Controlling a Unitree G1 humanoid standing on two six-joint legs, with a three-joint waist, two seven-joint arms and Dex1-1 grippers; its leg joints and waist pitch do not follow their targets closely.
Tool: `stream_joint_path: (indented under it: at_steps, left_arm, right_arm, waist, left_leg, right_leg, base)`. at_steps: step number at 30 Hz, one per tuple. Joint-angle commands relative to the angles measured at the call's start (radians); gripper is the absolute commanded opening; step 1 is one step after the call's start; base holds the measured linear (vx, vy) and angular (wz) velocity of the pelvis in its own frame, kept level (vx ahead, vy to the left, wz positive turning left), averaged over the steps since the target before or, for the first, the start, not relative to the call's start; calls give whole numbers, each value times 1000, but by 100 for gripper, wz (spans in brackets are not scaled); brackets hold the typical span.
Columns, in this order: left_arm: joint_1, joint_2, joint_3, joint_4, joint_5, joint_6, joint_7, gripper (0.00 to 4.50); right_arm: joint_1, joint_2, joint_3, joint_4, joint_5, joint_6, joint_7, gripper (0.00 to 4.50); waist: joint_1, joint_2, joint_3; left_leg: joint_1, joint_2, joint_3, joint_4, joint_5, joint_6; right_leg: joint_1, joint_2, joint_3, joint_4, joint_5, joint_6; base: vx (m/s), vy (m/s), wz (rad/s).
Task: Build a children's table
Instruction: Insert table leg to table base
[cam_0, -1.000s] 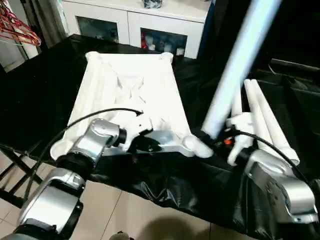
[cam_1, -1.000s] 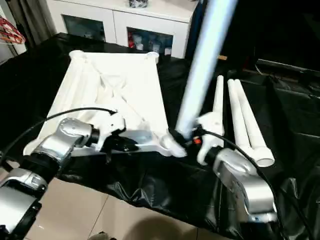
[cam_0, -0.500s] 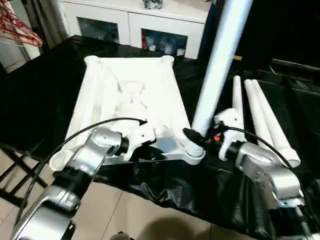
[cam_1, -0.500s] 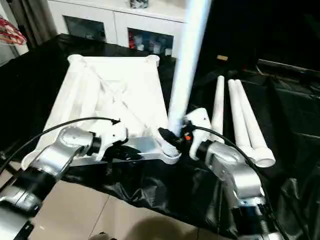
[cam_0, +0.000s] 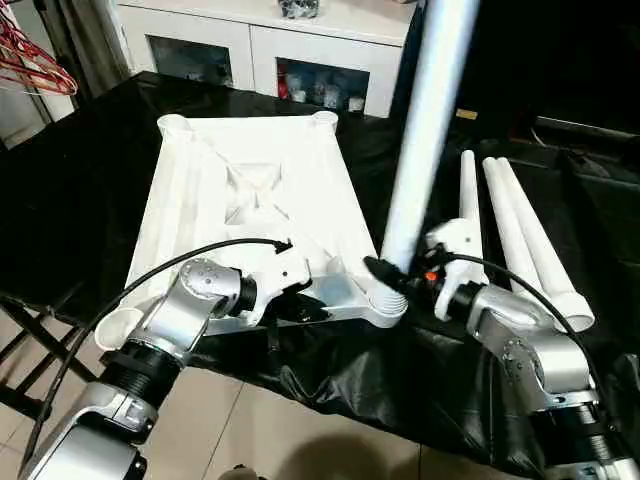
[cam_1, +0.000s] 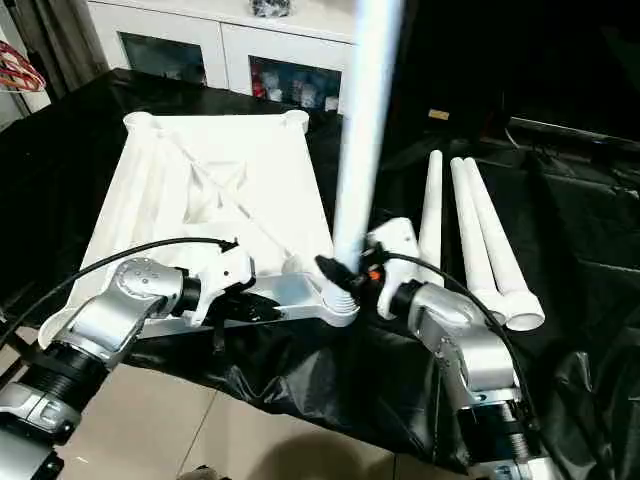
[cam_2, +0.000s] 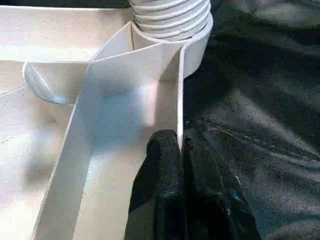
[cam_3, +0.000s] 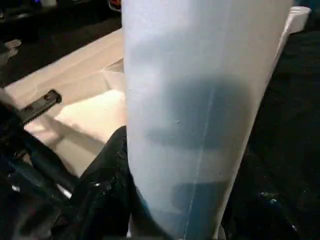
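Observation:
The children's table top (cam_0: 250, 190) lies ribbed side up on the black-covered bench. My left gripper (cam_2: 181, 142) is shut on the thin near rim (cam_2: 179, 90) of the top, one finger on each side of the wall, a short way from the near right corner socket (cam_0: 385, 305). A white leg (cam_0: 425, 130) stands almost upright with its threaded end (cam_2: 172, 20) in that socket. My right gripper (cam_0: 388, 275) is shut around the leg's lower part, its black fingers (cam_3: 107, 185) wrapping the tube (cam_3: 200, 100). Three more legs (cam_0: 510, 230) lie side by side to the right.
A white cabinet with glass doors (cam_0: 270, 50) stands behind the bench. Red hangers (cam_0: 30, 60) hang at the far left. The black cloth (cam_0: 80, 190) drapes over the bench's near edge above a tiled floor (cam_0: 230, 430).
The held leg has swung from leaning right to nearly upright and its end now sits in the corner socket. The left gripper has stayed on the rim. The camera has shifted slightly.

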Motion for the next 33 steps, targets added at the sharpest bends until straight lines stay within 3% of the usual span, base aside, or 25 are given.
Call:
stream_joint_path:
  at_steps: [1,7,9,16,18,20,22,25,27,28,30,33]
  left_arm:
    - [1,-17,14,-18,-14,10,20,0]
    - [-15,-39,33,4,-14,10,68,0]
    - [-22,-44,37,13,-12,7,81,0]
    - [-58,-69,43,57,-11,1,103,0]
    - [-65,-72,43,65,-10,-1,103,0]
    - [-68,-74,42,70,-9,-3,103,0]
    - [-72,-75,40,75,-7,-6,101,0]
    - [-78,-73,33,87,-1,-18,92,0]
    - [-80,-72,32,92,0,-22,89,0]
    - [-81,-72,32,98,2,-25,87,0]
    - [-82,-70,29,101,4,-28,82,0]
    - [-80,-64,24,101,6,-31,73,0]
  right_arm:
    - [29,9,-30,25,13,-2,-9,189]
    - [99,44,-65,46,43,-58,-2,189]
    - [114,57,-76,54,50,-75,-6,189]
    - [182,113,-104,93,44,-188,-46,189]
    - [194,109,-92,79,20,-208,-56,189]
    - [199,104,-83,67,3,-217,-59,189]
    - [200,97,-71,50,-11,-220,-56,189]
    - [183,57,-25,39,-67,-211,-55,189]
    - [175,48,-15,45,-74,-209,-53,189]
    - [167,39,-8,51,-80,-204,-47,189]
    - [152,23,6,63,-90,-195,-27,189]
    - [128,1,27,83,-103,-182,8,189]
  waist:
    - [1,9,-58]
    - [7,16,-59]
    - [10,14,-56]
    - [13,23,-53]
    - [13,30,-52]
    - [11,27,-52]
    - [11,30,-50]
    - [11,27,-50]
    - [11,27,-49]
    - [10,20,-48]
    - [10,21,-46]
    - [7,16,-45]
  left_leg:
    - [11,52,-13,-71,-105,13]
    - [10,53,-14,-70,-106,20]
    - [11,53,-14,-72,-130,21]
    - [13,53,-11,-78,-168,15]
    - [14,55,-11,-81,-182,11]
    - [14,55,-11,-83,-195,8]
    - [12,55,-12,-83,-198,11]
    - [11,53,-11,-83,-183,13]
    - [11,53,-11,-82,-190,14]
    - [11,54,-10,-83,-194,17]
    - [12,54,-11,-84,-201,17]
    - [10,55,-11,-86,-206,20]
  right_leg:
    - [43,-103,43,-75,82,-232]
    - [43,-104,42,-75,90,-234]
    - [42,-106,43,-81,50,-231]
    - [35,-108,43,-92,-49,-213]
    - [32,-109,42,-94,-72,-204]
    - [33,-109,42,-95,-81,-199]
    - [33,-110,43,-96,-87,-198]
    - [34,-108,43,-97,-83,-190]
    - [32,-112,45,-100,-111,-186]
    - [32,-112,45,-102,-126,-184]
    - [30,-111,44,-104,-155,-181]
    - [29,-111,45,-106,-189,-175]
  base:
    - [0,0,0]
    - [0,0,0]
    - [0,0,0]
    - [0,0,0]
    - [0,0,0]
    - [0,0,0]
    - [0,0,0]
    - [0,0,0]
    - [0,0,0]
    - [0,0,0]
    - [0,0,0]
    - [0,0,0]
